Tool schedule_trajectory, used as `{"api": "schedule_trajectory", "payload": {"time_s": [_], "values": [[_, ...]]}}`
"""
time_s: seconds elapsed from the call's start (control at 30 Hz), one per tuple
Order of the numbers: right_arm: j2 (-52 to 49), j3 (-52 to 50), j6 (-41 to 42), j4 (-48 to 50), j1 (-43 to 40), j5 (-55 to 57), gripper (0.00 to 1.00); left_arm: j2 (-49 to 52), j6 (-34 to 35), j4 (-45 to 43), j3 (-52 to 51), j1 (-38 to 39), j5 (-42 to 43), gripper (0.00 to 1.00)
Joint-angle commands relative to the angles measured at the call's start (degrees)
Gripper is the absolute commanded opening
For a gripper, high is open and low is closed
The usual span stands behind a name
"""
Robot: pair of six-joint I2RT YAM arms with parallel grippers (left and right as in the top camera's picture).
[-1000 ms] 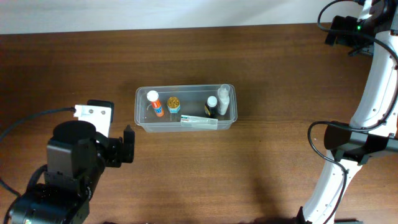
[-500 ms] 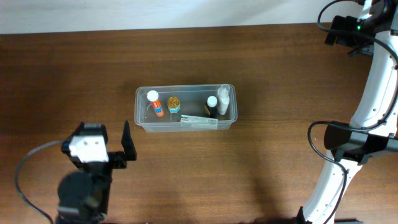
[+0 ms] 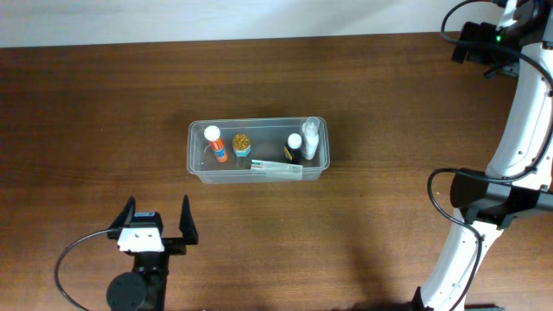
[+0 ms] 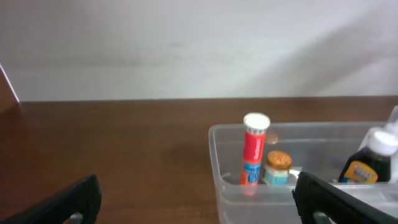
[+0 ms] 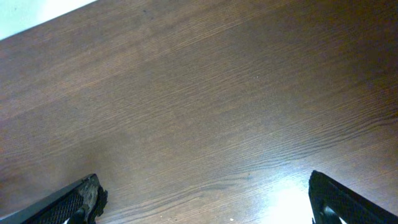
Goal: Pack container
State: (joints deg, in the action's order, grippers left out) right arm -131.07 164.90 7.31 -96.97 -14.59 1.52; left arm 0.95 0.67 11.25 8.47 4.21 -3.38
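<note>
The clear plastic container point(image 3: 259, 120) sits mid-table. In it stand an orange tube with a white cap point(image 3: 215, 143), a gold-lidded jar point(image 3: 241, 144), a dark bottle with a white cap point(image 3: 294, 149) and a pale bottle point(image 3: 311, 138). A flat pale box point(image 3: 278, 168) lies along its front wall. My left gripper point(image 3: 157, 220) is open and empty, in front of and left of the container. The left wrist view shows the container point(image 4: 214, 134), tube point(image 4: 254, 149), jar point(image 4: 278, 167) and dark bottle point(image 4: 373, 158) beyond the open fingers point(image 4: 202, 208). My right gripper point(image 5: 205, 199) is open over bare wood.
The brown wooden table point(image 3: 389, 104) runs to a white wall at the back. The white right arm point(image 3: 518, 130) with its black cables stands along the right edge. The left arm's cable point(image 3: 73, 255) loops near the front left.
My left arm has drawn back toward the front edge and turned its open gripper toward the container. The container, its contents and the right arm have not moved.
</note>
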Motion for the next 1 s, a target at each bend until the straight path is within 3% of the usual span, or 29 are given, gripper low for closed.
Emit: {"api": "schedule_trajectory", "payload": {"time_s": [0.0, 0.97], "values": [[1.38, 0.9, 0.26, -0.33, -0.07, 0.5, 0.98, -0.68, -0.24, -0.55, -2.45, -0.66, 0.85, 0.99], [1.38, 0.9, 0.26, -0.35, -0.07, 0.5, 0.98, -0.66, -0.24, -1.25, -5.49, -2.51, 0.66, 0.99]]}}
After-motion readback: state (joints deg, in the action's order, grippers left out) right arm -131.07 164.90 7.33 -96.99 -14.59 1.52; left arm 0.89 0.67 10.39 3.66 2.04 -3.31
